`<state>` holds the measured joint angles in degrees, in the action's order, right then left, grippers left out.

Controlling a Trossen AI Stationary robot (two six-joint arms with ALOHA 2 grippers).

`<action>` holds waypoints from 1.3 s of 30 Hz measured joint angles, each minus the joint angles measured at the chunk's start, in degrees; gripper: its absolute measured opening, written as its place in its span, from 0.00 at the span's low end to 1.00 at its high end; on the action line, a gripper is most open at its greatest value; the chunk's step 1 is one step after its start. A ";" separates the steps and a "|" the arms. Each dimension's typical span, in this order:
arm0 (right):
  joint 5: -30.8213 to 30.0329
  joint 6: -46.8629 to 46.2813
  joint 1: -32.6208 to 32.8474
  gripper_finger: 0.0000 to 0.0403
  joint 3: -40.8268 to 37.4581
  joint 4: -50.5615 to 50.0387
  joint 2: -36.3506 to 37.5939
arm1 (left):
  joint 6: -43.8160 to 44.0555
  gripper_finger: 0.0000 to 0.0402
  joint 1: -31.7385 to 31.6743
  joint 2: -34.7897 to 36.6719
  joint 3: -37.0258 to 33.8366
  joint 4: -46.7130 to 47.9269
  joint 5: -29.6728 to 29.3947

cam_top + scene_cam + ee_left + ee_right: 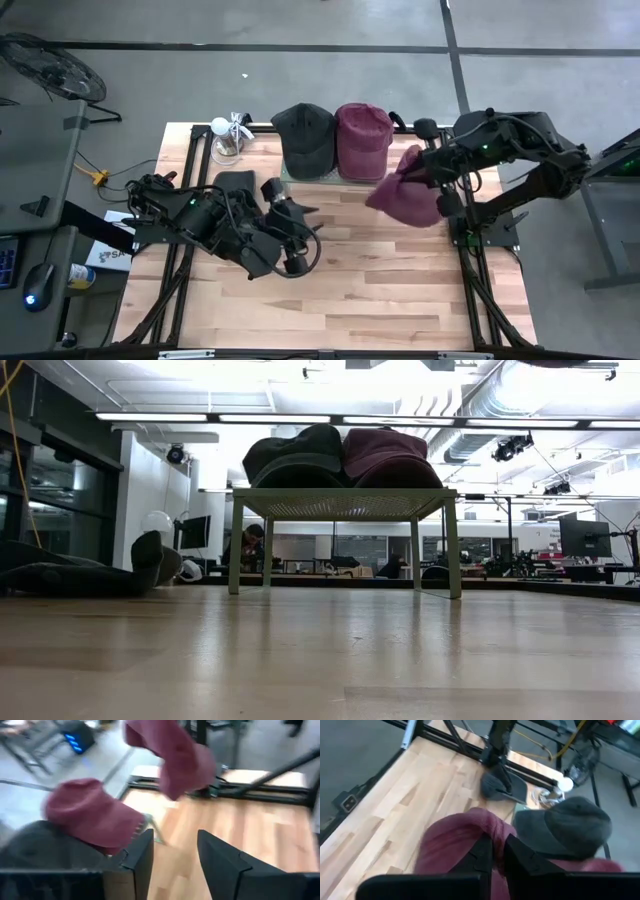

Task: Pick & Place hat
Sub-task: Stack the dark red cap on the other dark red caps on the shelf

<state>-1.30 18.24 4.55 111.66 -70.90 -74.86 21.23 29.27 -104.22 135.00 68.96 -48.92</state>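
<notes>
Wooden table (350,290) — small green stand (345,505) on it; dark cap (232,185) lies flat.

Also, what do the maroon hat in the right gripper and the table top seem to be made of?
The maroon hat held by the right gripper looks like soft matte cloth: it sags and folds where pinched, and shows no shine. The table top looks like pale wood planks, with visible grain and seams; in the low view it reflects light, so it is probably sealed or varnished.

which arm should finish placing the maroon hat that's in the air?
Right. The right gripper is shut on the lifted maroon hat, beside the rack holding two hats. The left gripper is open, holding nothing, over the table.
</notes>
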 joint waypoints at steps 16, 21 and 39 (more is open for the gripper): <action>-6.28 -10.45 -6.77 0.04 0.02 2.88 -0.14 | -5.50 0.39 -0.95 4.22 -0.02 5.22 -29.21; -2.26 -10.60 -10.34 0.04 0.04 5.94 -1.14 | -6.31 0.39 -2.84 7.02 -0.02 6.69 -28.14; 6.46 -12.50 -20.36 0.04 18.47 -4.30 -15.94 | -6.40 0.39 -16.09 12.35 -0.02 20.45 -11.67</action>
<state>5.17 5.74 -15.81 130.13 -75.20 -90.80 14.82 13.18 -91.86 134.98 89.41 -60.59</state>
